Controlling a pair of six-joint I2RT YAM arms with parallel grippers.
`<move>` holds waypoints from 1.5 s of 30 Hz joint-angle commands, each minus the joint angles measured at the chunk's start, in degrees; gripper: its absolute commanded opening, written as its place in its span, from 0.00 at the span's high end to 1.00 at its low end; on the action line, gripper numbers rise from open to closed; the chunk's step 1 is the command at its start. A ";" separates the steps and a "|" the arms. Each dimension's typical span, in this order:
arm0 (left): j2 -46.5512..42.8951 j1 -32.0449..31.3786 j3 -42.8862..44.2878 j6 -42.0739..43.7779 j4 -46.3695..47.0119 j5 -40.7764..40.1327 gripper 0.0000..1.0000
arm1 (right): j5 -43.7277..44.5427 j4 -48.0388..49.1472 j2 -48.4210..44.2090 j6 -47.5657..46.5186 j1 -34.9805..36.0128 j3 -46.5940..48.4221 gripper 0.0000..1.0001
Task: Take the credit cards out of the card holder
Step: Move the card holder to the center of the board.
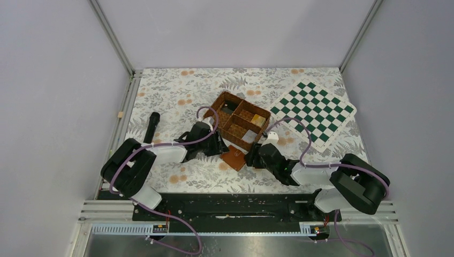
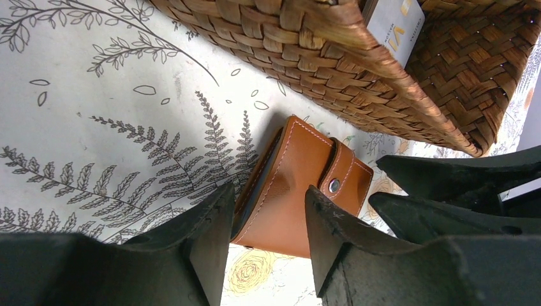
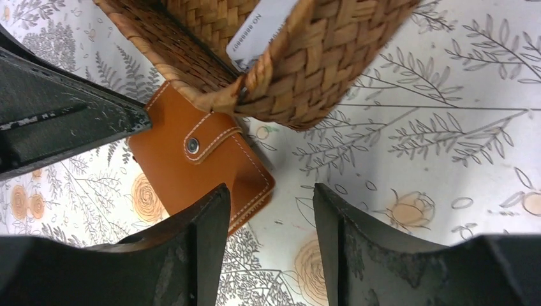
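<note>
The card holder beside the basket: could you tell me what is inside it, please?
Nothing inside shows: the card holder lies closed on the tablecloth, tab snapped shut. Only a dark edge shows along its side; any credit cards are covered.

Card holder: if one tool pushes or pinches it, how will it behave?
The card holder lies flat and snapped shut, so it would probably slide on the tablecloth rather than tip or roll. Its smooth leather-look cover may slip between the left tool's fingers. Stitched edges suggest it is fairly stiff, though it should flex at the fold.

top external: high, looking down at whole table | wrists: close, low, from opposite sides, sharing card holder point(image 2: 300, 191)
</note>
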 commanded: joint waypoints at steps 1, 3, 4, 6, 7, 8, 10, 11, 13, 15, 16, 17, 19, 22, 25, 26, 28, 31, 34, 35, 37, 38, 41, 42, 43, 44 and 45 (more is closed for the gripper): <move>0.07 -0.49 -0.28 0.39 1.33 0.40 0.55 | -1.47 4.41 3.26 -0.22 -0.36 1.55 0.44; -0.34 -0.63 -0.48 0.47 1.35 0.56 0.56 | -2.55 4.98 3.74 0.34 -0.36 1.26 0.48; -0.64 -0.71 -0.64 0.52 1.32 0.78 0.56 | -3.32 5.35 3.61 0.71 -0.36 0.89 0.50; -1.38 -1.00 -1.03 0.59 1.19 1.06 0.57 | -5.71 6.90 2.73 1.60 -0.36 -0.73 0.53; -1.80 -1.36 -1.16 0.50 1.28 1.18 0.58 | -6.82 7.89 2.04 1.92 -0.36 -1.86 0.54; -2.15 -1.71 -1.28 0.48 1.30 1.46 0.58 | -8.50 9.29 1.06 1.90 -0.36 -2.89 0.56; -2.43 -2.81 -1.31 0.54 1.28 2.00 0.59 | -12.67 9.95 0.37 0.92 -0.24 -3.77 0.58; -2.42 -3.41 -1.23 0.68 1.18 2.36 0.59 | -15.01 9.72 0.43 0.04 -0.05 -3.73 0.59; -2.60 -4.49 -1.40 0.74 1.89 3.34 0.60 | -19.97 8.11 1.34 -2.26 0.37 -2.74 0.60; -2.96 -5.21 -1.59 0.74 1.91 3.23 0.60 | -21.99 4.88 1.90 -3.92 0.97 -1.67 0.61; -3.29 -5.41 -1.76 0.87 1.81 3.05 0.60 | -22.06 4.19 1.72 -4.39 1.27 -1.74 0.61; -3.60 -5.61 -1.82 0.91 1.56 2.78 0.60 | -22.15 4.00 1.41 -4.59 1.70 -2.07 0.62; -4.52 -5.79 -2.17 1.00 0.78 1.71 0.60 | -22.72 3.39 0.85 -4.47 2.17 -2.36 0.62; -6.44 -6.34 -3.37 0.14 1.22 1.60 0.60 | -22.65 3.36 0.52 -3.46 4.34 -1.87 0.62; -8.86 -7.82 -4.39 -0.92 0.48 0.85 0.60 | -21.29 3.06 0.35 -0.52 7.04 -0.96 0.62; -9.79 -8.57 -4.73 -1.17 -0.11 0.41 0.60 | -20.88 2.07 -0.06 0.90 7.83 -0.75 0.62; -11.43 -9.44 -5.33 -1.45 -1.45 -0.35 0.60 | -18.94 -1.61 -1.99 3.59 9.03 -0.48 0.63; -14.27 -9.58 -5.30 -0.43 -4.53 -2.21 0.57 | -16.72 -8.66 -8.43 7.66 9.88 -1.24 0.63; -16.50 -9.48 -2.44 1.13 -10.93 -7.34 0.55 | -16.34 -15.01 -15.65 8.70 10.73 -1.25 0.63; -17.10 -9.46 -1.04 1.58 -13.36 -8.90 0.54 | -16.29 -18.60 -17.48 8.43 10.94 -0.06 0.63; -18.19 -9.45 1.32 1.74 -17.39 -11.65 0.53 | -14.57 -25.07 -20.24 7.00 11.09 2.83 0.62; -18.64 -9.47 2.21 1.55 -18.74 -12.08 0.53 | -13.95 -28.22 -20.94 5.96 11.07 4.94 0.61; -20.26 -9.27 2.11 -0.80 -19.99 -13.88 0.53 | -10.32 -33.06 -20.72 2.00 11.07 8.75 0.58; -20.71 -9.12 1.25 -1.75 -19.30 -12.74 0.53 | -9.29 -33.67 -19.87 0.34 11.07 9.84 0.56; -21.16 -9.07 -0.10 -2.98 -17.36 -11.05 0.53 | -8.71 -33.25 -18.87 -1.55 11.07 10.65 0.54; -21.59 -9.13 -1.96 -4.20 -14.70 -8.86 0.54 | -8.14 -32.36 -17.45 -3.47 11.07 11.37 0.53; -21.80 -9.06 -3.89 -5.47 -12.02 -6.14 0.55 | -7.25 -31.99 -16.03 -4.80 11.09 12.13 0.53</move>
